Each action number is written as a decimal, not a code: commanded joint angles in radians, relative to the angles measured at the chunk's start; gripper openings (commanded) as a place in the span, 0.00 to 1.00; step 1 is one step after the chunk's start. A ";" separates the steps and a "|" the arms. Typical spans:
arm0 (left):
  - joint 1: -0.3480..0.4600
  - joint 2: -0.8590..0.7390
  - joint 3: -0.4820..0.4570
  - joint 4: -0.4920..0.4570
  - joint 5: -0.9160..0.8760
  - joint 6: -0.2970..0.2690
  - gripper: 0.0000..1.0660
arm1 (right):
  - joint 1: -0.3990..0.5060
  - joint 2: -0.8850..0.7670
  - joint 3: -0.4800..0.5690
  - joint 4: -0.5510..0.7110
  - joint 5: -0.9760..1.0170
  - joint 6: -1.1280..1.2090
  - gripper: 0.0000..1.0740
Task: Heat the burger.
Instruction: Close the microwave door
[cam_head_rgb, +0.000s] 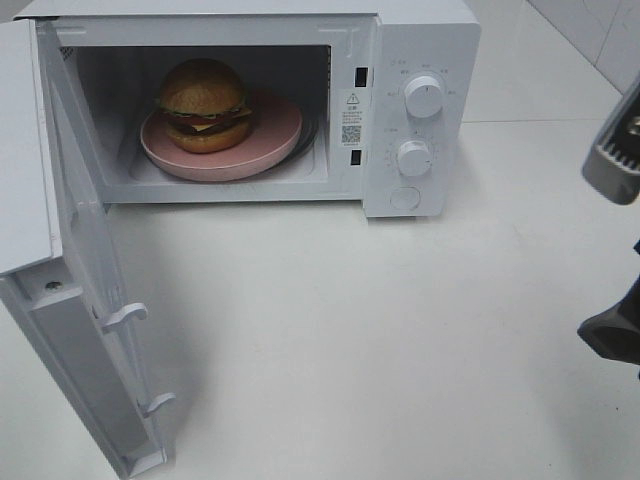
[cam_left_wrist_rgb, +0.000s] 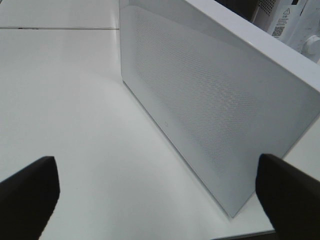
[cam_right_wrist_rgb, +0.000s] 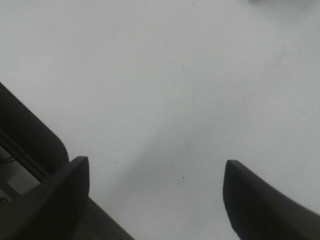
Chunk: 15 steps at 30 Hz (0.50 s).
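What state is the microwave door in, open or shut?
Open: the door stands swung out leftward, and the burger on its pink plate shows inside.

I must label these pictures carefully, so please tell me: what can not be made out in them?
- Exterior high view: left gripper is out of frame; right gripper is cut by the right edge.
- Exterior high view: print on the microwave's warning label and marks around its knobs are too small to read.
- Exterior high view: the burger hides the pink plate's back rim.
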<state>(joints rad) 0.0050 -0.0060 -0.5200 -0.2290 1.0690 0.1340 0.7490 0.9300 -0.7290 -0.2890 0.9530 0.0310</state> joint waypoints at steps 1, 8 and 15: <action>-0.004 -0.018 0.002 -0.002 0.007 -0.001 0.94 | -0.002 -0.080 0.008 0.007 0.074 0.019 0.66; -0.004 -0.018 0.002 -0.002 0.007 -0.001 0.94 | -0.002 -0.214 0.008 0.008 0.113 0.029 0.66; -0.004 -0.018 0.002 -0.002 0.007 -0.001 0.94 | -0.085 -0.330 0.051 0.009 0.153 0.070 0.66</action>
<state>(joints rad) 0.0050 -0.0060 -0.5200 -0.2290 1.0700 0.1340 0.7180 0.6310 -0.7070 -0.2830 1.0880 0.0820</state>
